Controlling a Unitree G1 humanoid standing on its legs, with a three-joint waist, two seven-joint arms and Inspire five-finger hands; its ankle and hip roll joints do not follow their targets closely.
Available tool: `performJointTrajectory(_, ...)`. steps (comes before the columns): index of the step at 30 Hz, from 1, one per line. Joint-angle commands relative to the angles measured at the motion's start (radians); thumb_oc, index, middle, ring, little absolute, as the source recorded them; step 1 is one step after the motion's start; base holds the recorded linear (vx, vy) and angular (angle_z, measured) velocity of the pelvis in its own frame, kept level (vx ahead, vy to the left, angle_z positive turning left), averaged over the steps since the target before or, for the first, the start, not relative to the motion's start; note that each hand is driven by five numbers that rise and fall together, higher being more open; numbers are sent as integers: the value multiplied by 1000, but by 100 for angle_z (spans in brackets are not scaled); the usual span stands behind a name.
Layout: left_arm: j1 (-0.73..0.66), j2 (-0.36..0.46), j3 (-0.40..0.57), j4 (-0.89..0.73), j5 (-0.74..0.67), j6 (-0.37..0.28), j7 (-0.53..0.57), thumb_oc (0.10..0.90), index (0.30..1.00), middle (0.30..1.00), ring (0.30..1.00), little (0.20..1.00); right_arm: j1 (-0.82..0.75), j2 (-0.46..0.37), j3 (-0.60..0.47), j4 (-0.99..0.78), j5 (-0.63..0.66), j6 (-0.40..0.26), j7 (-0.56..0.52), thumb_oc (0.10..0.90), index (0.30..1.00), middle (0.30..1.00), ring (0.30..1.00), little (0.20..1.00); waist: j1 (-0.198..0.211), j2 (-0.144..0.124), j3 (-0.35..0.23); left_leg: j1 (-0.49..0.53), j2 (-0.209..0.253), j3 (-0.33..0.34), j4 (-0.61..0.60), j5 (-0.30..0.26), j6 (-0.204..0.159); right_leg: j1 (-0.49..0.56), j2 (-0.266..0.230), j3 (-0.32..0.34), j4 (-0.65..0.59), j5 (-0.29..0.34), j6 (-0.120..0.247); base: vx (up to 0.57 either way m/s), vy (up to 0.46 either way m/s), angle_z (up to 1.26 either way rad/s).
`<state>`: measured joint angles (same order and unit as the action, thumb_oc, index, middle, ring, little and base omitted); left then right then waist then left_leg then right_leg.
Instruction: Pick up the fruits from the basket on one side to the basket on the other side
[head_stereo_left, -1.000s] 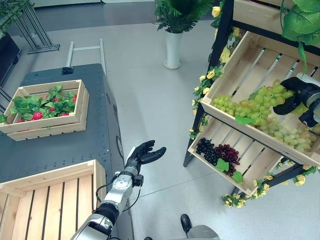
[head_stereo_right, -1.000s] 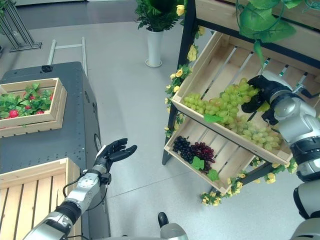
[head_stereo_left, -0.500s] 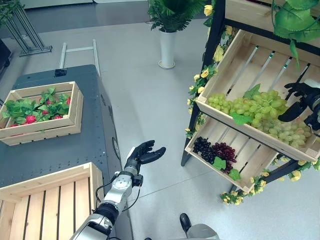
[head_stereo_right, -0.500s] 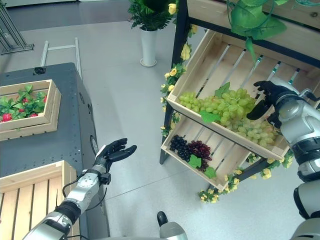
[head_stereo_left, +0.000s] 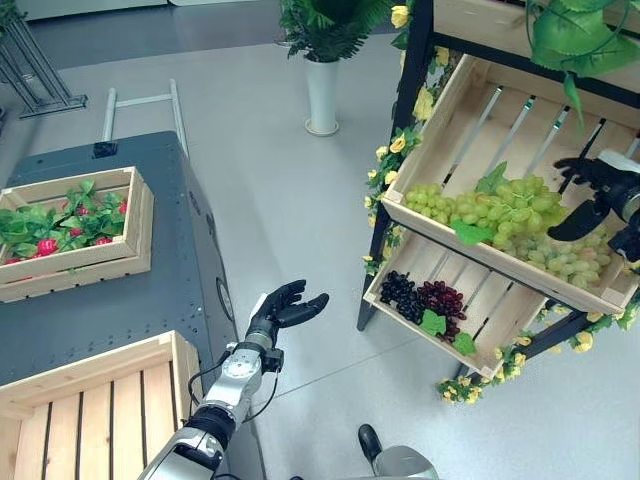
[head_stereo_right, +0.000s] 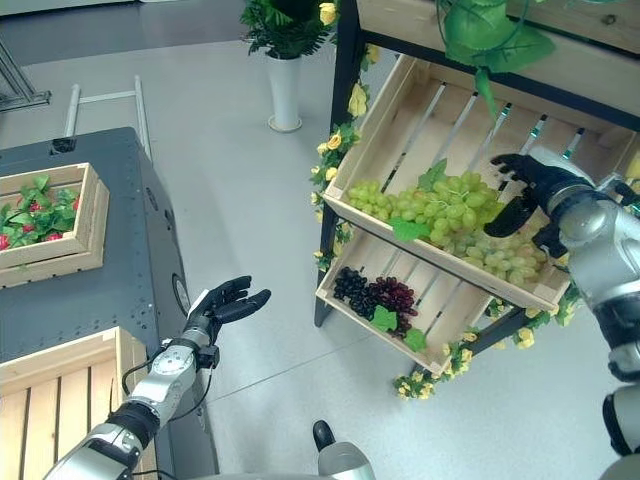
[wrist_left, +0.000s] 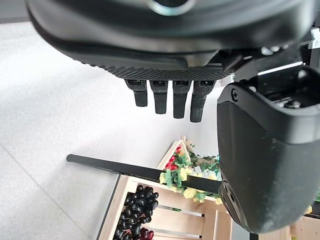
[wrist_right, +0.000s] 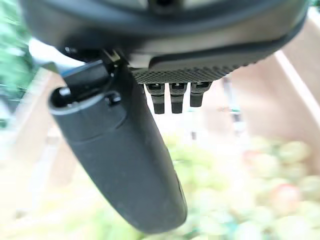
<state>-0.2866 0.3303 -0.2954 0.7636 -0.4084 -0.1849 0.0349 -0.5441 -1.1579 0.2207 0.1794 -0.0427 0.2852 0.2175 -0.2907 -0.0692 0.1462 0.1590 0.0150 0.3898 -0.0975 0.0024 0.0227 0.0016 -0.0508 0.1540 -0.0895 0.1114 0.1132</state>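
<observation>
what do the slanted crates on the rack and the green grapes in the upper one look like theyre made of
The slanted crates look like pale unfinished wood: visible slats, matte surface, gaps between the boards. The rack frame holding them appears to be black-painted metal or wood; it is hard to tell which. The green grapes have a uniform, slightly waxy sheen and flat leaves, so they are probably plastic imitations, though real fruit cannot be ruled out.

A mock fruit shop is showing here: a dark display rack (head_stereo_left: 412, 70) trimmed with yellow flowers (head_stereo_left: 398, 146) is holding slanted wooden crates (head_stereo_left: 470, 105) of green grapes (head_stereo_left: 505, 205) and dark grapes (head_stereo_left: 420, 298) beside the right robot hand (head_stereo_left: 585, 200), with a potted plant (head_stereo_left: 322, 45) standing on the grey floor (head_stereo_left: 290, 190).
</observation>
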Motion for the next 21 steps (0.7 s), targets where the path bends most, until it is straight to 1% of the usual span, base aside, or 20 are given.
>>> performJointTrajectory(1, -33, 30, 33, -60, -14, -71, -5, 800, 900, 900, 900, 900, 25, -37, -153, -66, -100, -76, -129, 800, 900, 900, 900, 900, 1, 26, -82, 36, -6, -18, 10, -100, -2, 12, 29, 1, 6, -13, 17, 4, 12, -3)
performJointTrajectory(3, -21, 31, 45, -49, -10, -73, -10, 800, 900, 900, 900, 900, 124, -25, -241, -163, -133, -97, -141, 800, 900, 900, 900, 900, -7, 29, -82, 36, -6, -14, 10, -103, 1, 10, 30, 7, 7, -13, 18, -1, 7, -4)
performJointTrajectory(4, -16, 31, 52, -43, -11, -76, -12, 800, 900, 900, 900, 900, 167, -20, -278, -203, -148, -118, -148, 800, 900, 900, 900, 900, -12, 30, -81, 36, -7, -11, 10, -104, 2, 7, 31, 8, 8, -13, 20, -6, 10, -8)
performJointTrajectory(6, -4, 30, 60, -39, -13, -81, -12, 800, 900, 900, 900, 900, 242, -9, -342, -293, -148, -144, -140, 800, 900, 900, 900, 900, -20, 35, -80, 37, -8, -6, 10, -106, 4, 5, 33, 14, 9, -13, 22, -7, 13, -5)
performJointTrajectory(7, 2, 27, 68, -36, -14, -84, -13, 800, 900, 900, 900, 900, 281, 5, -369, -342, -160, -165, -129, 800, 900, 900, 900, 900, -25, 37, -79, 36, -8, -4, 10, -106, 4, 5, 34, 17, 10, -14, 22, 0, 0, 0)
performJointTrajectory(8, 3, 25, 68, -36, -15, -84, -12, 800, 900, 900, 900, 900, 304, 12, -385, -375, -157, -173, -121, 800, 900, 900, 900, 900, -25, 38, -78, 37, -9, -4, 10, -106, 5, 4, 35, 19, 12, -15, 22, -4, 15, -5)
performJointTrajectory(9, 6, 24, 72, -34, -18, -86, -12, 800, 900, 900, 900, 900, 328, 17, -400, -412, -143, -199, -115, 800, 900, 900, 900, 900, -29, 39, -77, 37, -9, -2, 10, -106, 5, 3, 35, 20, 13, -15, 23, 0, 10, -7)
performJointTrajectory(10, 10, 21, 77, -34, -16, -90, -14, 800, 900, 900, 900, 900, 357, 25, -419, -451, -139, -211, -110, 800, 900, 900, 900, 900, -30, 40, -77, 38, -9, 0, 10, -107, 6, 2, 34, 20, 15, -16, 23, 4, 7, -11)
performJointTrajectory(11, 15, 16, 79, -35, -14, -95, -13, 800, 900, 900, 900, 900, 380, 36, -430, -474, -130, -237, -105, 800, 900, 900, 900, 900, -30, 40, -78, 39, -9, 2, 10, -108, 7, 1, 34, 20, 16, -16, 24, 4, 2, -11)
performJointTrajectory(12, 16, 15, 78, -35, -12, -97, -13, 800, 900, 900, 900, 900, 387, 39, -435, -479, -130, -244, -103, 800, 900, 900, 900, 900, -30, 40, -78, 39, -8, 3, 10, -108, 7, 1, 34, 19, 16, -16, 24, 2, -7, -13)
performJointTrajectory(13, 21, 10, 77, -38, -1, -110, -4, 800, 900, 900, 900, 900, 404, 51, -438, -500, -114, -280, -91, 800, 900, 900, 900, 900, -28, 41, -79, 40, -8, 6, 10, -109, 7, 1, 33, 16, 16, -17, 25, -3, -14, -10)
performJointTrajectory(14, 22, 6, 74, -38, 4, -114, 0, 800, 900, 900, 900, 900, 408, 56, -437, -506, -102, -301, -73, 800, 900, 900, 900, 900, -27, 40, -79, 40, -8, 7, 10, -110, 7, 1, 33, 15, 17, -18, 25, -9, -19, -8)
performJointTrajectory(16, 26, 2, 73, -37, 1, -113, 5, 800, 900, 900, 900, 900, 405, 64, -422, -534, -96, -318, -51, 800, 900, 900, 900, 900, -22, 41, -80, 39, -9, 6, 10, -111, 7, 2, 31, 9, 15, -18, 25, 0, 0, 0)
performJointTrajectory(17, 27, 2, 73, -37, -1, -111, 5, 800, 900, 900, 900, 900, 404, 65, -420, -540, -97, -318, -52, 800, 900, 900, 900, 900, -21, 41, -80, 39, -9, 6, 10, -111, 7, 3, 31, 9, 14, -18, 25, -4, -30, 2)
performJointTrajectory(19, 38, -1, 73, -31, -5, -103, 10, 800, 900, 900, 900, 900, 396, 69, -407, -557, -103, -341, -72, 800, 900, 900, 900, 900, -17, 42, -84, 39, -8, 5, 10, -111, 6, 6, 30, 6, 11, -17, 26, 3, -29, 1)
performJointTrajectory(20, 52, -5, 74, -15, -12, -101, 12, 800, 900, 900, 900, 900, 398, 78, -406, -578, -110, -376, -104, 800, 900, 900, 900, 900, -15, 42, -89, 38, -7, 5, 10, -109, 6, 5, 30, 4, 11, -17, 25, 7, -48, 1)
performJointTrajectory(21, 56, -7, 75, -10, -13, -101, 12, 800, 900, 900, 900, 900, 400, 83, -407, -587, -111, -386, -110, 800, 900, 900, 900, 900, -15, 43, -90, 37, -7, 5, 10, -109, 5, 4, 30, 4, 11, -17, 25, 6, -53, 1)
